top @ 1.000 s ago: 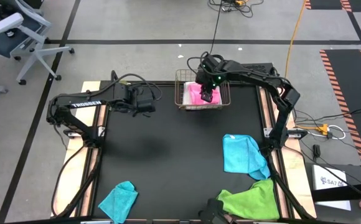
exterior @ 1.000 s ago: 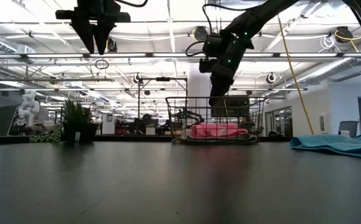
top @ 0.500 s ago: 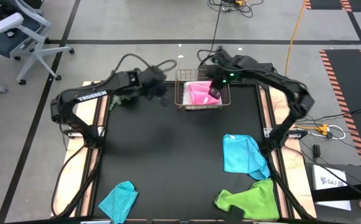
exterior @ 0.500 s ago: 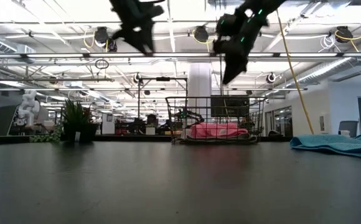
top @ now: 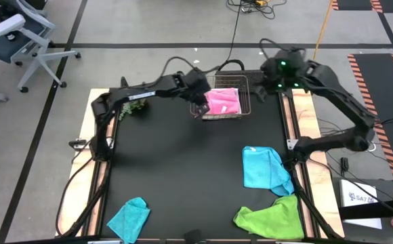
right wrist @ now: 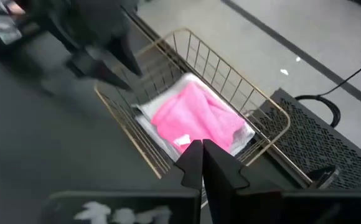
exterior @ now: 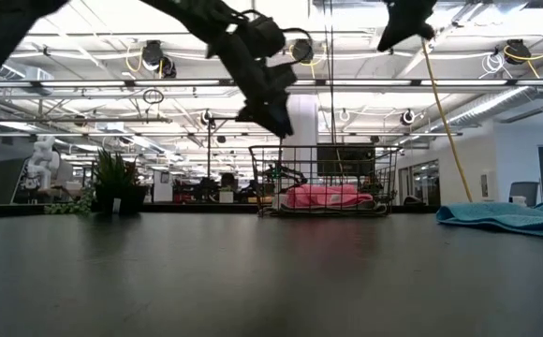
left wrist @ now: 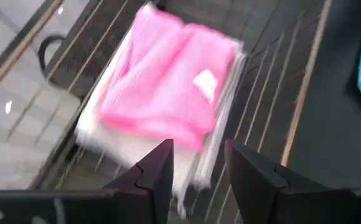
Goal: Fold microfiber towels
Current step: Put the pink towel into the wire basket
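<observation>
High view shows a wire basket [top: 225, 95] at the far edge of the black worktop [top: 176, 176]. Inside it the hot pink towel [top: 223, 102] lies folded on top of the white towel [left wrist: 115, 140], whose edges stick out around the pink one in the left wrist view. The left gripper [top: 198, 108] hangs above the near left corner of the basket, its arm reaching across from the left side of the worktop. The left wrist view looks past its two dark fingers [left wrist: 159, 171], which stand apart with a clear gap and nothing between them, so the jaws are released.

The right gripper [top: 276, 87] is raised just beyond the right side of the basket. In the right wrist view its fingers [right wrist: 196, 165] meet in a single point with nothing pinched, so the jaws are clenched on empty air, and the basket with the pink towel lies well below them.

On the right half of the worktop the sky blue towel [top: 264, 169] lies loosely rumpled, and the lime green towel [top: 272, 218] is crumpled near the front right corner. The smaller teal towel [top: 129, 218] sits bunched near the front left corner. A small green plant [top: 133, 107] stands at the far left edge.
</observation>
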Controlling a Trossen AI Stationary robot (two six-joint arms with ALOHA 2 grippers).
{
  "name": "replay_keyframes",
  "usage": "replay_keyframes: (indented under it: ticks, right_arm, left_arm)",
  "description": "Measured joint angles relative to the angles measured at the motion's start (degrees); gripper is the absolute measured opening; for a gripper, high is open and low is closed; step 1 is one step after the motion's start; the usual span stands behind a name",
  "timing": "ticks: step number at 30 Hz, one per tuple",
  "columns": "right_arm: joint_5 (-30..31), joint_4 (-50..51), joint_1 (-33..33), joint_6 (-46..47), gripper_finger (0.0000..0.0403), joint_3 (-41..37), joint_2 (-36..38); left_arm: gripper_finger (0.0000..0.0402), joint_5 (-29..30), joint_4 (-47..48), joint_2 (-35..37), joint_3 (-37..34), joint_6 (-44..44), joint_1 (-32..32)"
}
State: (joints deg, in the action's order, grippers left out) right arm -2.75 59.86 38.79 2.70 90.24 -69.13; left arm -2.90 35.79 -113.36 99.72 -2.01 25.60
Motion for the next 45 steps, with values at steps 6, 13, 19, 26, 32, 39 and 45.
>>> replay_keyframes:
  ticks: [6,13,19,26,32,39,45]
  right_arm:
    - [0.0,0.0,0.0,1.3,0.0001,0.0,3.1]
    - [-0.2,1.6,0.0,0.2,0.0001,0.0,3.3]
    - [-0.2,3.7,0.0,-0.4,0.0002,0.0,3.1]
    - [-0.3,3.8,0.0,-1.0,0.0002,0.0,3.1]
    - [-0.3,3.8,0.0,-1.9,0.0002,0.0,3.1]
    - [-0.3,3.8,0.0,-3.3,0.0002,0.0,3.1]
    - [-0.3,3.8,0.0,-3.6,0.0002,0.0,3.1]
  left_arm:
    - [0.0145,-1.7,7.1,-9.0,13.0,-5.6,-0.2]
    - [0.0145,-1.7,17.3,-16.9,24.6,-14.7,-0.2]
    - [0.0145,-1.6,17.6,-17.7,25.6,-21.7,0.0]
    - [0.0145,-1.6,17.5,-18.2,25.6,-20.4,2.4]
    - [0.0145,-1.6,22.5,-19.1,25.6,-17.4,3.1]
    - [0.0145,3.1,29.9,-19.2,25.6,-20.1,-0.2]
    - [0.0145,2.7,34.6,-19.1,25.6,-18.2,-1.7]
